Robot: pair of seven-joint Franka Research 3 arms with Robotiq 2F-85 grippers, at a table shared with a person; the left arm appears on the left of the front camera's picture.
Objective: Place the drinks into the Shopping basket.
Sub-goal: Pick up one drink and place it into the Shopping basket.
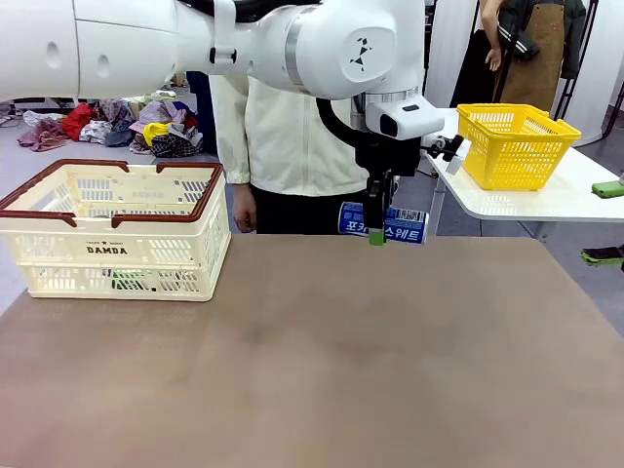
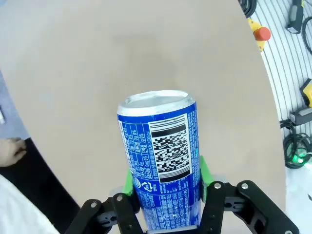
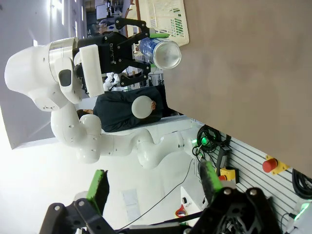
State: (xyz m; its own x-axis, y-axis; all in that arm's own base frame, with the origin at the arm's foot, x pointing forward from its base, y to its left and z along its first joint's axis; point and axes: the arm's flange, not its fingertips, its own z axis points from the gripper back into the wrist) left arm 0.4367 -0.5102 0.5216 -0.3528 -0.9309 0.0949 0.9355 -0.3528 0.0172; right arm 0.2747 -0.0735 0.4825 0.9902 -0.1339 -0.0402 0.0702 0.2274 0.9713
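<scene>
My left gripper [image 1: 377, 232] hangs above the far middle of the brown table, shut on a blue can [image 1: 402, 225] with white Korean lettering that lies level in its grip. In the left wrist view the blue can [image 2: 161, 156] sits between the green pads [image 2: 127, 181], silver top pointing away. The cream Shopping basket [image 1: 58, 244] with a dark red rim stands at the table's far left, well left of the can; something green [image 1: 127, 281] shows through its slots. My right gripper [image 3: 153, 187] is open with nothing in it, and from it the blue can [image 3: 163, 51] is seen far off.
A person in a white jacket [image 1: 283, 136] stands at the far edge just behind the held can, one hand [image 1: 244, 210] hanging by the basket's right side. A yellow mesh basket [image 1: 515, 146] sits on a white side table [image 1: 546, 200] at the right.
</scene>
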